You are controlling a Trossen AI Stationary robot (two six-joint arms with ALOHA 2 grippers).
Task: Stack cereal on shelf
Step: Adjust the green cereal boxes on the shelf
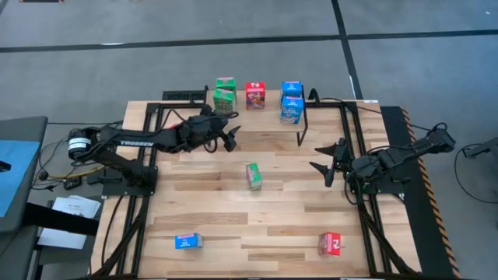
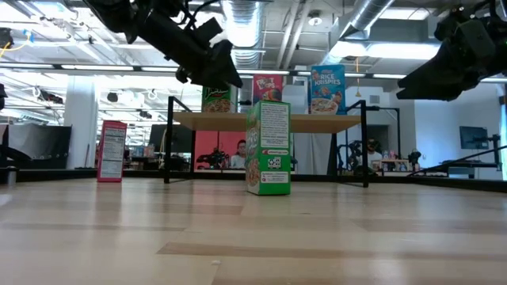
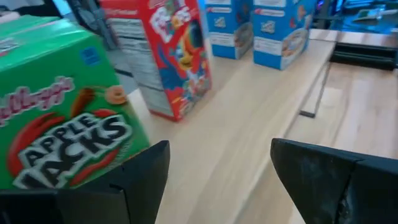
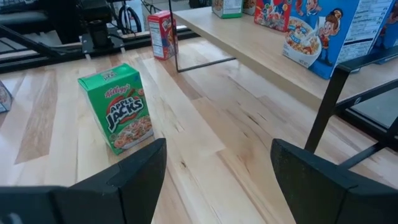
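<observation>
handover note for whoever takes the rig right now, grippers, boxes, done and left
Left gripper: open, empty, by the shelf's front edge, near the green boxes.
Right gripper: open, empty, over the table's right side.
Done: on the shelf stand two green boxes, one red box and two blue boxes.
Left: a green box mid-table, a blue box and a red box near the front edge.

Slatted wooden tabletop (image 1: 233,218), grey floor (image 1: 156,47)
</observation>
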